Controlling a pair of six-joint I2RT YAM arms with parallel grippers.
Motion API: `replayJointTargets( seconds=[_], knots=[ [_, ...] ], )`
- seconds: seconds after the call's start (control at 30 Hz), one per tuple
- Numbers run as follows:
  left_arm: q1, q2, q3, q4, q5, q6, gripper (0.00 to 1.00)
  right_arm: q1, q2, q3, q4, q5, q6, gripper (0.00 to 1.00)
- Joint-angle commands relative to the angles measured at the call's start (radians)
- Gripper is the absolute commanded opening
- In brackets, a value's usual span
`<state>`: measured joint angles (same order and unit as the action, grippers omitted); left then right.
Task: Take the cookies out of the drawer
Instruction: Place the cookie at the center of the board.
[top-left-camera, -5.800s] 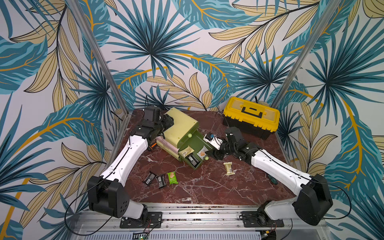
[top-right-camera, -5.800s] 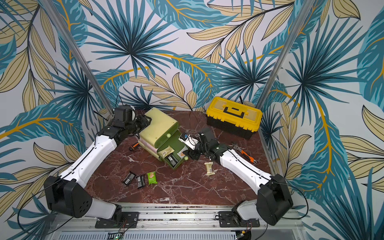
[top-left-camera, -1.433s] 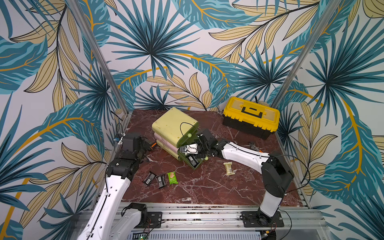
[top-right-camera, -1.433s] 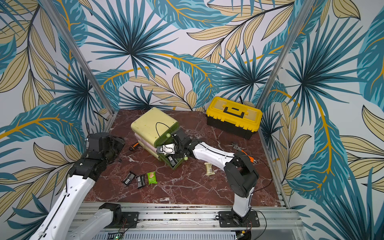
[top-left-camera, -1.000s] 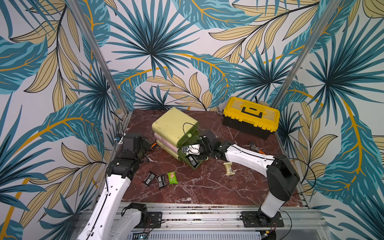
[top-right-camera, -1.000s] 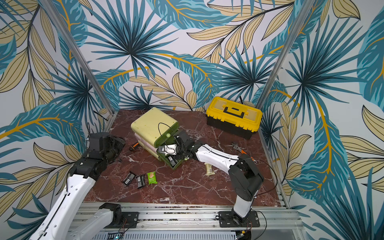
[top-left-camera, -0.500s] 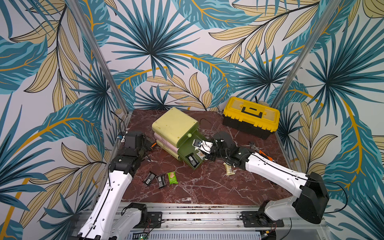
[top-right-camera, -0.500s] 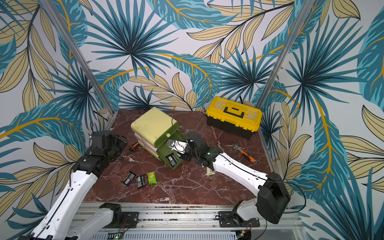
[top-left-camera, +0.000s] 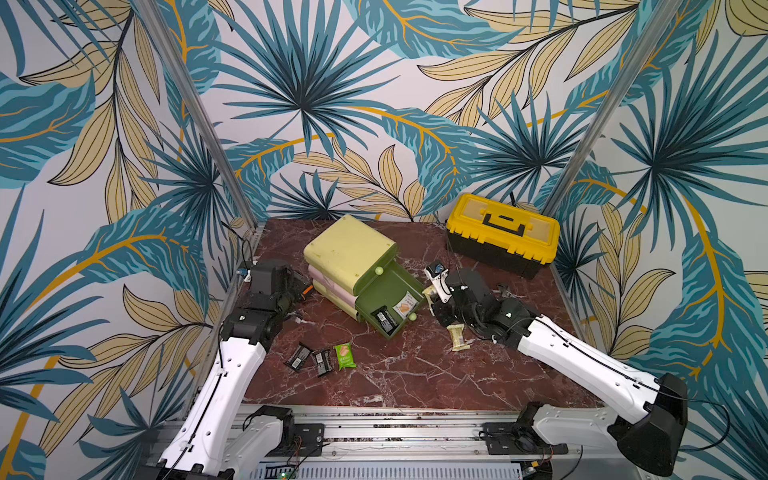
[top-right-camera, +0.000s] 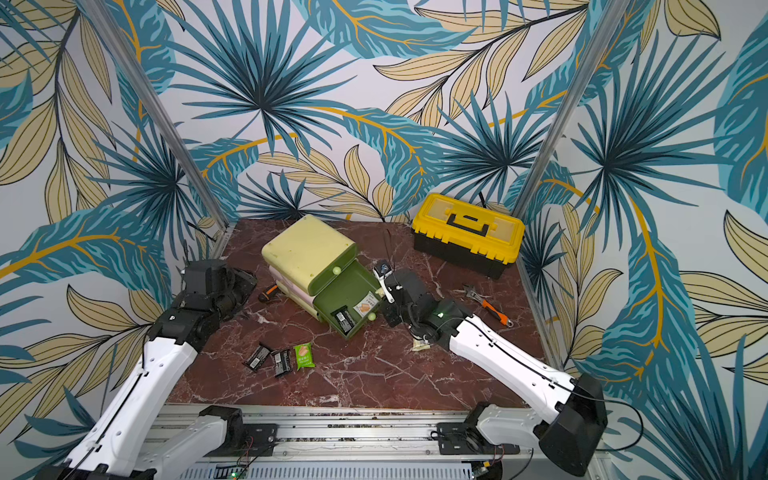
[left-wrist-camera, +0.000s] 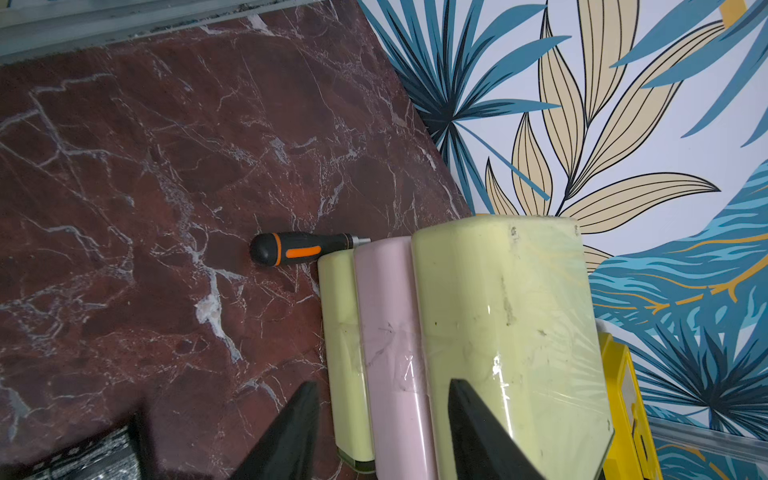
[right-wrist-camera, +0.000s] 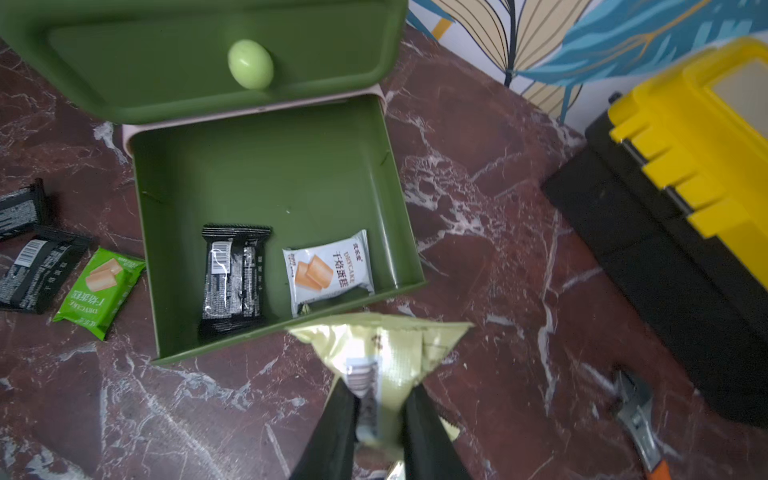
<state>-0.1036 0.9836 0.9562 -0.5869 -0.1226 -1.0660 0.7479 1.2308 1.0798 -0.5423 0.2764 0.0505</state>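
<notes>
Cookies first: the cream packet (right-wrist-camera: 384, 353) hangs pinched by one end in the right gripper (right-wrist-camera: 380, 390), jaws narrow on it, over the table (top-left-camera: 415, 374) just off the front rim of the drawer (right-wrist-camera: 399, 199). We judge the step in hand to be carrying it clear and setting it down. We would lower it close to the marble before letting go, beside the second cream packet (top-left-camera: 457, 337) toward the right edge, so it neither slips back over the rim nor lands on that one.

Inside the drawer a black packet (right-wrist-camera: 232, 278) and a white packet (right-wrist-camera: 328, 270) lie side by side against the front wall. A black pair (right-wrist-camera: 33, 270) and a green packet (right-wrist-camera: 99, 286) lie toward the front-left.

The left gripper (left-wrist-camera: 380, 384) hovers half-wide and empty beside the cabinet (left-wrist-camera: 498, 311), near a screwdriver (left-wrist-camera: 299, 252). A wrench (right-wrist-camera: 636, 419) by the right edge and the toolbox (top-left-camera: 500, 232) in the back right corner bound our drop zone.
</notes>
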Motion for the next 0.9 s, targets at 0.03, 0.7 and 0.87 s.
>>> replayJointTargets(
  seconds=[0.03,0.7,0.87],
  knots=[
    [0.01,0.002,0.033,0.025,0.008,0.016,0.54,-0.001,-0.008,-0.07,-0.202,-0.004,0.255,0.21],
    [0.012,-0.003,0.034,0.013,0.025,0.02,0.54,-0.054,0.306,-0.135,-0.098,-0.143,0.381,0.22],
    [0.012,-0.002,0.035,0.012,0.025,0.02,0.54,-0.095,0.346,-0.133,-0.074,-0.153,0.36,0.21]
  ],
)
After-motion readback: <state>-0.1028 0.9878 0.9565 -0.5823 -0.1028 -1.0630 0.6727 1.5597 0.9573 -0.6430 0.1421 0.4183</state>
